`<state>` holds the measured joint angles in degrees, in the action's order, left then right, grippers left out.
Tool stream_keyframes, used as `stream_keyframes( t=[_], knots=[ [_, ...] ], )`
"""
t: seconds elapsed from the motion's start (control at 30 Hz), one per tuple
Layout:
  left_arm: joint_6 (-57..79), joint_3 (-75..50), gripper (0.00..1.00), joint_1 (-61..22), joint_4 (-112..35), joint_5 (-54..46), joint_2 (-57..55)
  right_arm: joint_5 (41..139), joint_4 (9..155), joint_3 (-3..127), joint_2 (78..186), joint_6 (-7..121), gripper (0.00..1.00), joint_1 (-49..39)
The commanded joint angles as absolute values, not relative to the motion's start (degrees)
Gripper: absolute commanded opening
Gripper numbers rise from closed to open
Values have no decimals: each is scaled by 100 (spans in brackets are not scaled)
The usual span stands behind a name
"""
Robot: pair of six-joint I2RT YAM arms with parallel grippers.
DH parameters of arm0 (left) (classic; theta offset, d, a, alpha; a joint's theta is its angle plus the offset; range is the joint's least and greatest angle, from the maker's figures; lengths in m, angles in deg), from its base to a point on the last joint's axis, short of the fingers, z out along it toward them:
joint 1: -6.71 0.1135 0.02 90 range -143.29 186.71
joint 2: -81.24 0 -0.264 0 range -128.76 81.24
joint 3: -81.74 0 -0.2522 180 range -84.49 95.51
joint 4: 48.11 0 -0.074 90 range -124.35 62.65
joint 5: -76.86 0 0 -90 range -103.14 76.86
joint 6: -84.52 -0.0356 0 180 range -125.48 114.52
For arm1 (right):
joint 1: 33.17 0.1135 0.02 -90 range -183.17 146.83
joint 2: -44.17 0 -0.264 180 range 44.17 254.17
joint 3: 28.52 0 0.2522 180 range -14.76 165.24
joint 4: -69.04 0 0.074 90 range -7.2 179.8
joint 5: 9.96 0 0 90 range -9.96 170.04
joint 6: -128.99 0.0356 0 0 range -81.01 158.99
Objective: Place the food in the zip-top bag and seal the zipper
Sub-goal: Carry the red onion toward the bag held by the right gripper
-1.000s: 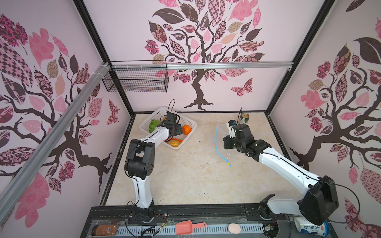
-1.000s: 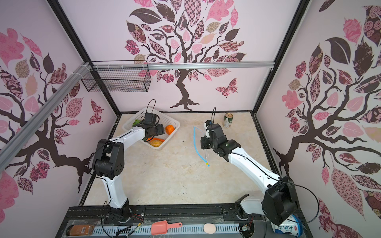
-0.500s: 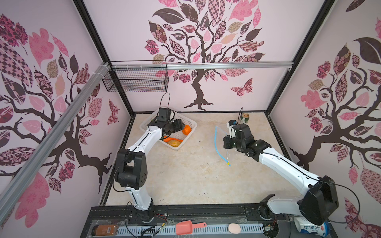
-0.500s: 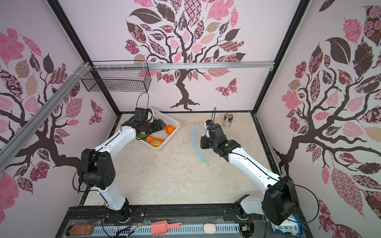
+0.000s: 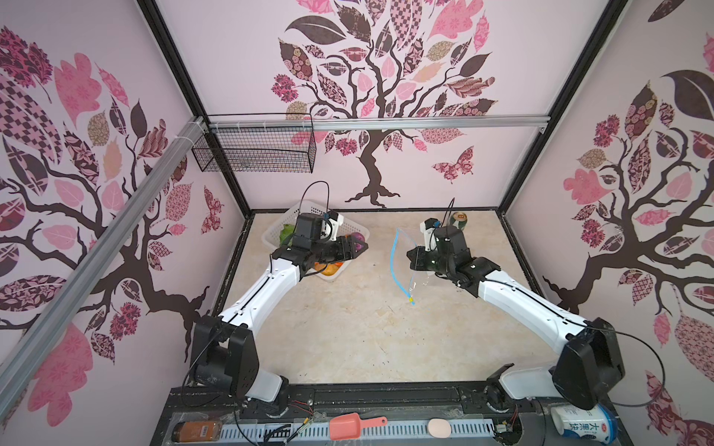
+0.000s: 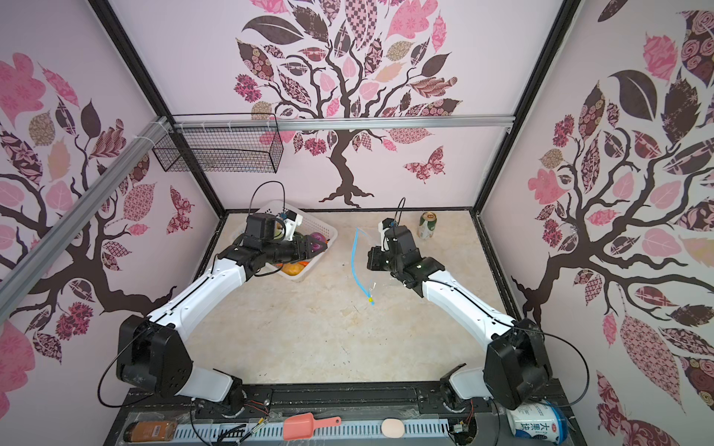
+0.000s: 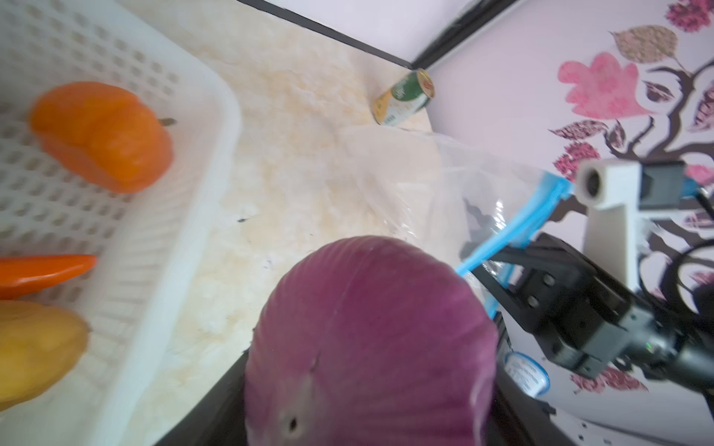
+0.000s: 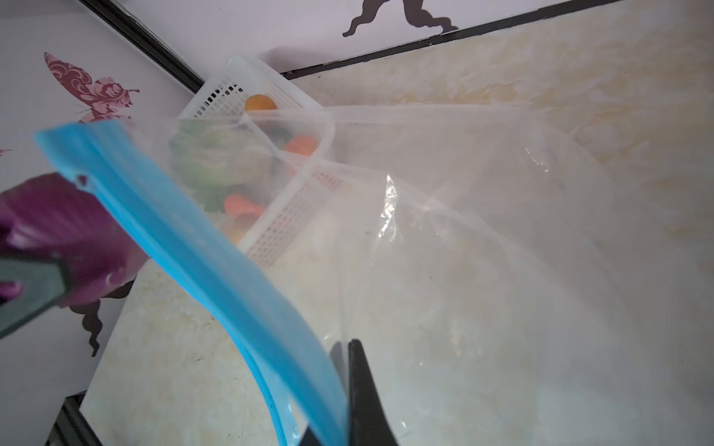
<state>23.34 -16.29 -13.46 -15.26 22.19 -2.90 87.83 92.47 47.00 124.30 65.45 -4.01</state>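
My left gripper [image 5: 356, 249] is shut on the purple onion [image 7: 371, 340], held above the right edge of the white basket [image 5: 270, 235]. A pumpkin [image 7: 104, 135], a carrot [image 7: 42, 270] and a yellowish potato [image 7: 34, 347] lie in the basket, and green cabbage [image 5: 286, 233] shows behind the arm. To the right the clear zip-top bag [image 8: 463, 231] hangs above the table. My right gripper [image 8: 345, 347] is shut on the upper lip of its light-blue zipper [image 5: 393, 258], lifting the mouth open toward the onion [image 6: 317, 247].
A green-white drink can [image 5: 459, 220] stands at the back behind the right arm. A black wire basket [image 5: 255, 154] hangs on the back-left wall. On the front rail lie a pink scoop [image 5: 347, 424], a brown bottle [image 5: 197, 430] and a white tub [image 5: 579, 424].
My left gripper has risen out of the basket with the onion and swung right toward the bag. The right arm and the bag have moved a little to the left.
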Motion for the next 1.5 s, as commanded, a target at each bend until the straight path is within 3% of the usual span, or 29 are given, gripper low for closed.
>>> stream_keyframes(
  t=[0.0, 0.3, 0.63, 0.9, 1.27, 1.47],
  knots=[
    [2521, -1912, 23, -1601, -2162, 2547, -116, 9163, 8920, 4962, 12679, 6905, 0, -404],
    [2621, -1966, 23, -2426, -2721, 2292, -191, 9277, 8551, 4746, 12688, 7174, 0, -408],
    [2896, -1917, 23, -2590, -2968, 1980, -687, 9503, 8480, 4524, 12282, 7224, 0, -408],
    [3120, -1615, 23, -2598, -2376, 1148, -937, 9728, 8481, 4309, 11887, 7268, 0, -408],
    [2865, -964, 25, -3096, -1132, 398, -1258, 9996, 8196, 4240, 12155, 7511, 0, -198],
    [2801, -766, 34, -3183, -757, 286, -1429, 9837, 8170, 4093, 12218, 7562, 0, -173]
  ],
)
